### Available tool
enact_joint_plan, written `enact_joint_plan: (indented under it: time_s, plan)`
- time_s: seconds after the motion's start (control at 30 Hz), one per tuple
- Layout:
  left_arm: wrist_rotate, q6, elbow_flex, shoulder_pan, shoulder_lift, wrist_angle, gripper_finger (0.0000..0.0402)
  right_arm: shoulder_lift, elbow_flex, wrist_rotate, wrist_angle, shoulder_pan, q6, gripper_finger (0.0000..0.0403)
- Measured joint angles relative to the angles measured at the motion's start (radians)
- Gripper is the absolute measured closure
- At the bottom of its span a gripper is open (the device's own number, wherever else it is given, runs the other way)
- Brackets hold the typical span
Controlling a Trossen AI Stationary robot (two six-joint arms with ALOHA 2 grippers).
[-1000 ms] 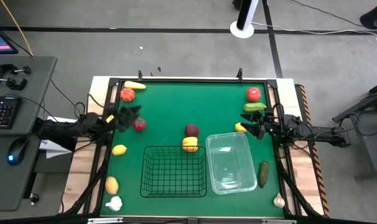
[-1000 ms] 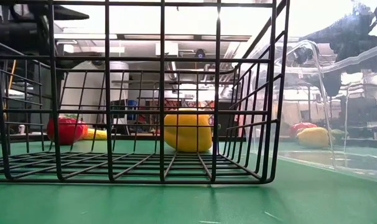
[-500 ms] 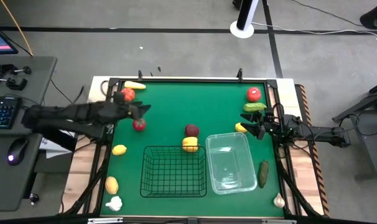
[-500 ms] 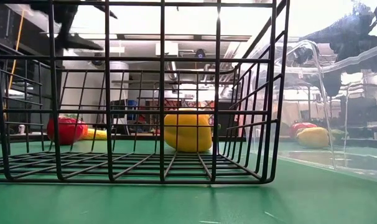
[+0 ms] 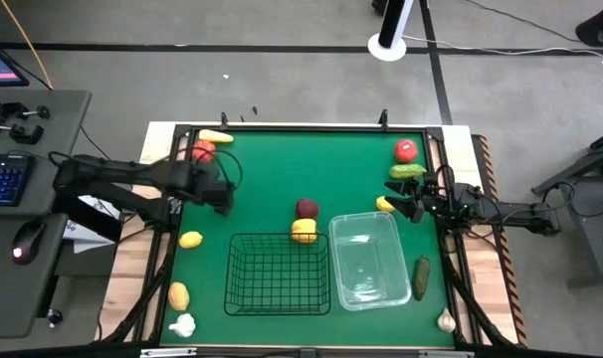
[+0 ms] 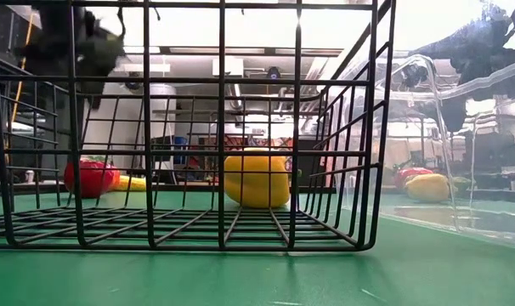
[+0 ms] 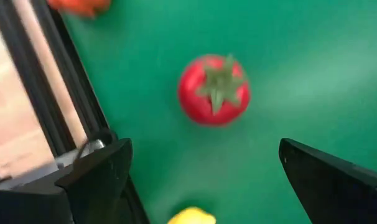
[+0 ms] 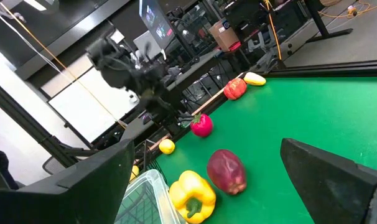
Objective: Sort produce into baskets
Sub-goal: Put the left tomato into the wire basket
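Note:
A red tomato (image 7: 213,90) with a green stalk lies on the green table near its left edge. My left gripper (image 7: 203,149) hangs above it, pointing steeply down, open, with a finger at each side and touching nothing. In the high view this gripper (image 5: 218,193) hides the tomato. My right gripper (image 5: 413,207) waits level at the right edge, open. The black wire basket (image 5: 279,273) and the clear tub (image 5: 366,259) stand side by side at the near middle. A yellow pepper (image 5: 303,231) and a dark red fruit (image 5: 307,208) lie just beyond them.
At the far left lie an orange-red fruit (image 5: 204,151) and a yellow piece (image 5: 217,136). A lemon (image 5: 190,240), a yellow fruit (image 5: 179,295) and garlic (image 5: 183,324) line the left edge. On the right are a red fruit (image 5: 406,150), two cucumbers (image 5: 407,171) (image 5: 421,277) and garlic (image 5: 446,320).
My left arm has come down from its level rest at the table's left edge, and its gripper has tipped from level to steeply down. It now hangs over the red tomato. Its fingers have stayed open. The produce has not moved.

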Motion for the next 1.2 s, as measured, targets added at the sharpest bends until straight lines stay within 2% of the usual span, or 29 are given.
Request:
enact_joint_plan:
  time_s: [0.07, 0.2, 0.4, 0.63, 0.93, 1.2]
  plan:
    - [0.047, 0.033, -0.041, 0.013, 0.005, 0.021, 0.0007, 0.0, 0.0, 0.0, 0.0, 0.0, 0.0, 0.0006]
    - [0.037, 0.08, -0.098, 0.055, 0.007, 0.088, 0.0007, 0.0, 0.0, 0.0, 0.0, 0.0, 0.0, 0.0006]
    - [0.046, 0.209, -0.144, 0.18, 0.007, 0.251, 0.0007, 0.0, 0.0, 0.0, 0.0, 0.0, 0.0, 0.0006]
    - [0.109, 0.308, -0.201, 0.306, 0.02, 0.287, 0.0007, 0.0, 0.0, 0.0, 0.0, 0.0, 0.0, 0.0006]
    - [0.168, 0.312, -0.305, 0.333, 0.02, 0.522, 0.0007, 0.0, 0.0, 0.0, 0.0, 0.0, 0.0, 0.0006]
    - [0.174, 0.281, -0.385, 0.332, 0.019, 0.586, 0.0009, 0.0, 0.0, 0.0, 0.0, 0.0, 0.0, 0.0006]
